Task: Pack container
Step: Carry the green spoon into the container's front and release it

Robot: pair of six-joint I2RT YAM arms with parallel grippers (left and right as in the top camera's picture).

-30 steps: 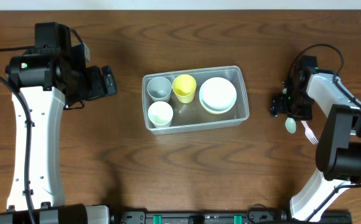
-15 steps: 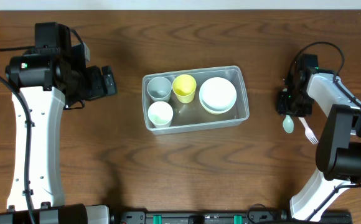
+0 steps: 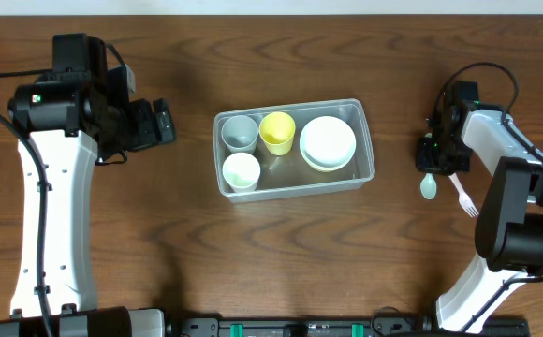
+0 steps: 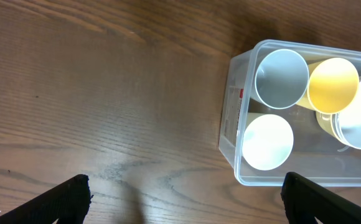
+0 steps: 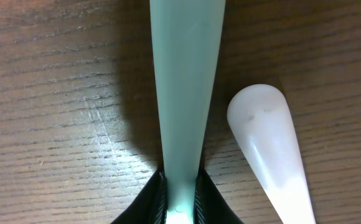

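- My left gripper (image 3: 162,122) hovers over bare wood in the left half of the table, toward the far edge. In its wrist view the two fingertips (image 4: 68,194) sit at opposite bottom corners, so the pincer is spread wide with nothing between.
- The large clear plastic rectangular container (image 3: 286,174) stands at the middle of the tabletop, a little toward the far edge, well apart from both grippers.
- Inside it, at the left end, I see a round grey cup (image 3: 240,132) on the far side and a round white cup (image 3: 242,171) on the near side. A round yellow cup (image 3: 277,132) stands just beside the grey one.
- A stack of round white bowls (image 3: 328,142) fills the container's right end.
- My right gripper (image 5: 180,198) is near the right edge, pinched narrow on the handle of a pale green plastic spoon (image 3: 429,187). I cannot tell whether the spoon touches the wood.
- A white plastic fork (image 3: 465,198) lies on the table just beside the spoon, closer to the right edge.
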